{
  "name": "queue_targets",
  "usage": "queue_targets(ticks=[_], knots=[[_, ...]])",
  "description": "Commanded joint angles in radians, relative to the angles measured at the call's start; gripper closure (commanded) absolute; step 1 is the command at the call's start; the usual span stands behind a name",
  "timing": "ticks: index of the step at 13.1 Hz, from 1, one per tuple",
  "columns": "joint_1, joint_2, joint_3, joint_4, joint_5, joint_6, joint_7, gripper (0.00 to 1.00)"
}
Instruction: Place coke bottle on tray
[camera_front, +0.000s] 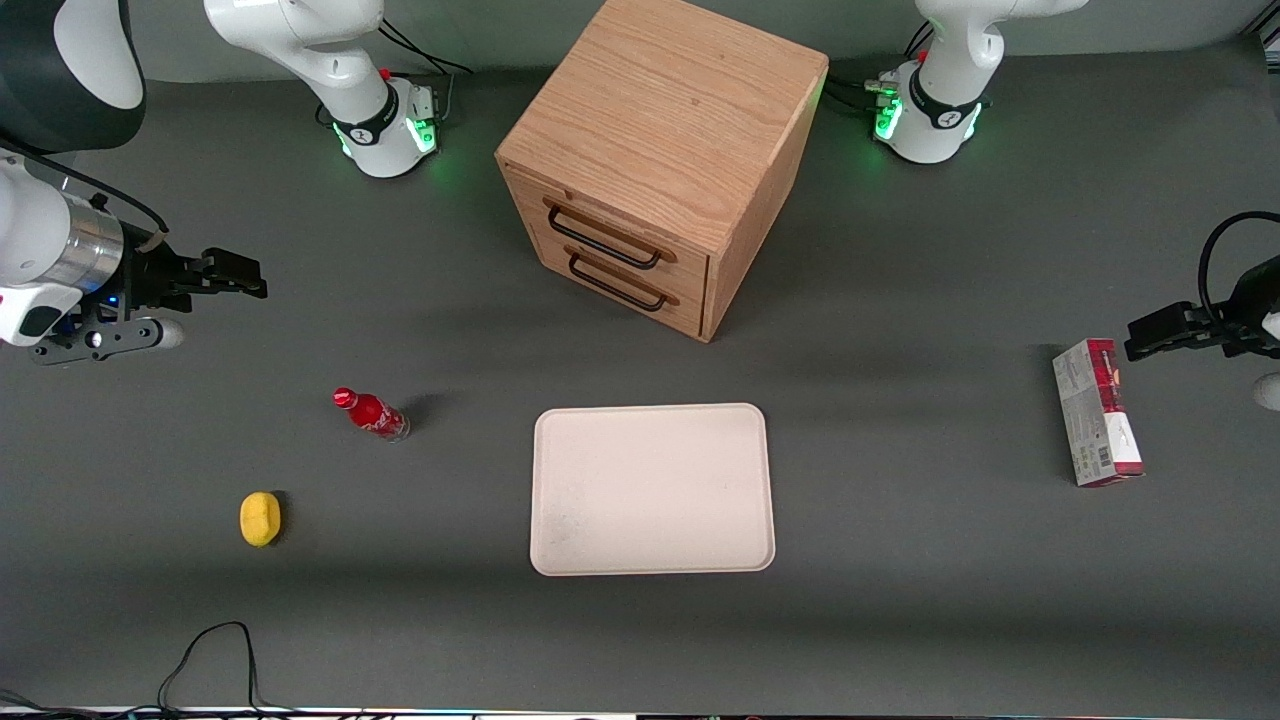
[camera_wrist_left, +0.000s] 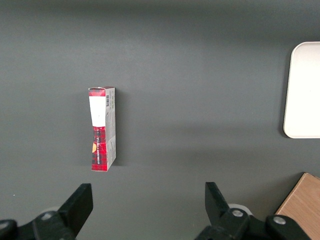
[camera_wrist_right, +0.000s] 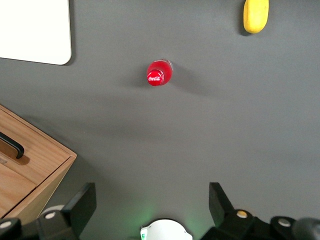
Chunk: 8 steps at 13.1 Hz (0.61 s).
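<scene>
Coke bottle (camera_front: 371, 414) upright, cap reading "Coca-Cola"
Tray (camera_front: 652, 489) bare at its 3 o'clock; gripper (camera_front: 232, 275) fingers apart, well clear, 10 o'clock

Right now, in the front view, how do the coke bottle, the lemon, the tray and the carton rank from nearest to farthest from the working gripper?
The gripper, open, hovers at the working arm's end of the table.
1. Coke bottle, upright and nearer the front camera than the gripper.
2. Lemon, nearer the camera than the bottle.
3. Tray, mid-table, in front of the drawer cabinet.
4. Carton, toward the parked arm's end.
</scene>
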Motion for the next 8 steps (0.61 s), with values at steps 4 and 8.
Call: queue_targets(ticks=[4, 8], knots=[[0.008, -0.044, 0.001, -0.015, -0.017, -0.037, -0.001, 0.00], [0.011, -0.144, 0.008, -0.114, -0.017, -0.028, 0.008, 0.00]])
